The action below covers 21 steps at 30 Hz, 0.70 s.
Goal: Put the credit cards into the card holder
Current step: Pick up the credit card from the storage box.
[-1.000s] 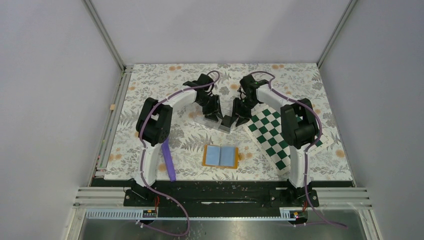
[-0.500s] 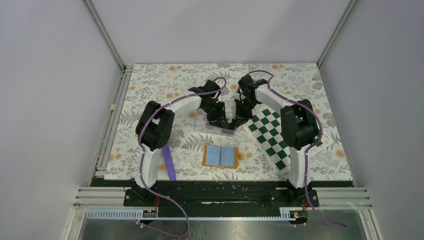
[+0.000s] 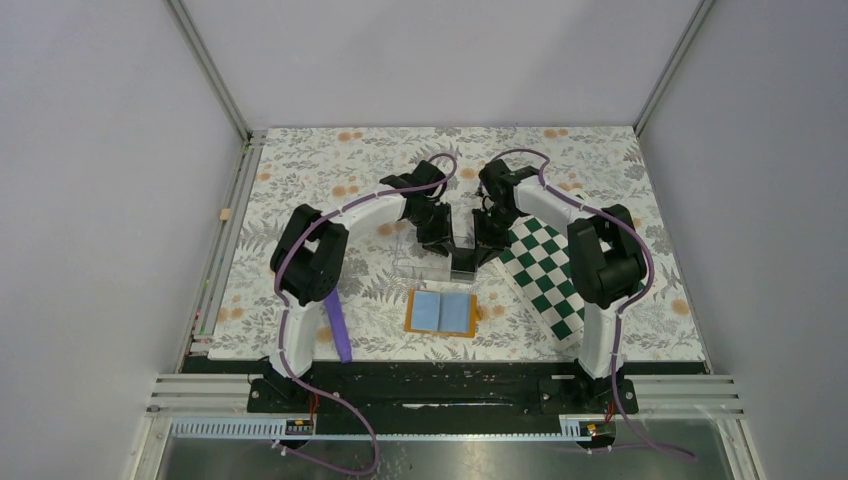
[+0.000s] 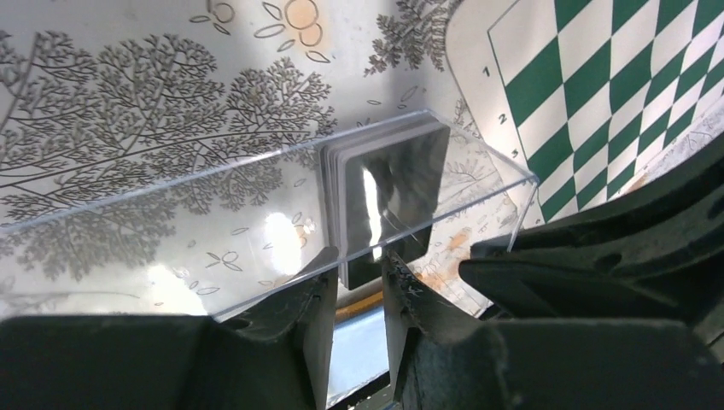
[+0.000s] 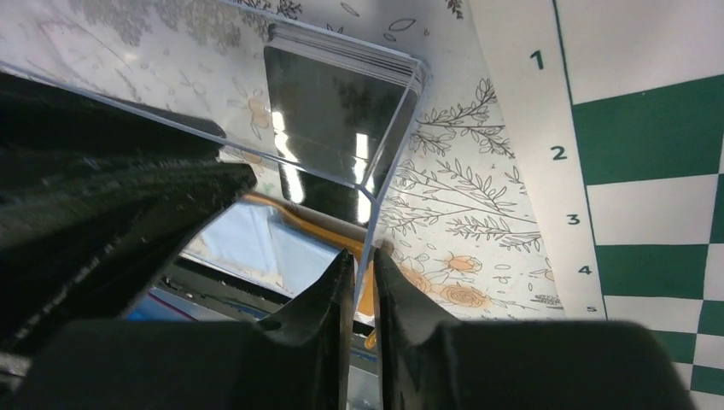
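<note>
Glinting inside clear box (image 4: 213, 231), credit cards (image 4: 393, 188), card holder (image 5: 256, 243) in full view

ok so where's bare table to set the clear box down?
Free: far strip of table; left side past the purple bar. Crowded: centre, left end effector and right end effector on clear box, card holder, chess mat.

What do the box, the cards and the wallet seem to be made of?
The box: clear glossy hard plastic; one sees straight through its walls. The cards: probably plastic, dark, shiny with glare. The wallet: perhaps leather or imitation; orange, matte, light blue lining.
</note>
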### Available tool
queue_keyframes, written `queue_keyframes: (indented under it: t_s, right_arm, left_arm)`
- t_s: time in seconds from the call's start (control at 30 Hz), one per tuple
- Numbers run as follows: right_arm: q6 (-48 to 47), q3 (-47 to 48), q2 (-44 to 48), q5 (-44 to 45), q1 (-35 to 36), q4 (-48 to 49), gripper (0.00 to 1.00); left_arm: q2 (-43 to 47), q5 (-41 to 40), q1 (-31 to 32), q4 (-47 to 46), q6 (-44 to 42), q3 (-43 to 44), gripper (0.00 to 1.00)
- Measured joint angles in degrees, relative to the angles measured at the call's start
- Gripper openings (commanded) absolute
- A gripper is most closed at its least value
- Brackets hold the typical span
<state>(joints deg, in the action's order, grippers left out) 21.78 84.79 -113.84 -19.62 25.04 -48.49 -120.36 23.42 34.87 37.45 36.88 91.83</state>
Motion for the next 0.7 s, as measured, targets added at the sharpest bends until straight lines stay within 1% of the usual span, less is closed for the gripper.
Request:
queue_keyframes:
  t_s: [0.1, 0.17, 0.37, 0.53, 0.7]
  right_arm:
    - [-0.2, -0.28, 0.31, -0.61, 0.15, -0.31, 0.28]
    - [-0.2, -0.28, 0.52, -1.09, 0.31, -0.46, 0.3]
    - [-0.15, -0.28, 0.98, -1.9, 0.48, -0.57, 0.27]
    - [-0.15, -0.31, 0.98, -2.4, 0.48, -0.55, 0.26]
    - [-0.15, -0.83, 0.98, -2.54, 0.5, -0.46, 0.25]
  left_arm:
    - [0.0, -1.22, 0.0, 0.07, 0.02, 0.0, 0.25]
    - [-0.02, -1.73, 0.0, 0.07, 0.0, 0.0, 0.24]
    - [-0.15, -2.08, 0.33, 0.0, 0.09, 0.0, 0.2]
    - [-1.07, -2.6, 1.11, 0.11, 0.2, 0.04, 0.19]
    - [-1.92, -3.32, 2.19, 0.22, 0.2, 0.39, 0.11]
